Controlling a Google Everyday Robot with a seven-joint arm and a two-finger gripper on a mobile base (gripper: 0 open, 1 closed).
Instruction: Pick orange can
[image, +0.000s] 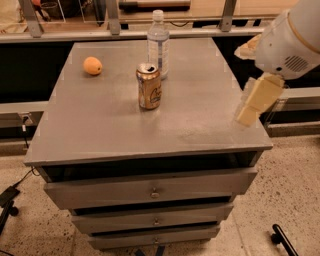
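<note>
The orange can (149, 86) stands upright near the middle of the grey cabinet top (115, 125), its silver top opened. It is golden-orange with pale label marks. My gripper (256, 100) hangs from the white arm (290, 40) at the right, over the cabinet's right edge. It is well to the right of the can, apart from it and empty.
A clear plastic bottle (158, 44) stands just behind the can, to its right. A round orange fruit (92, 65) lies at the back left. The cabinet has three drawers (152, 190) in front. A rail and shelving run behind.
</note>
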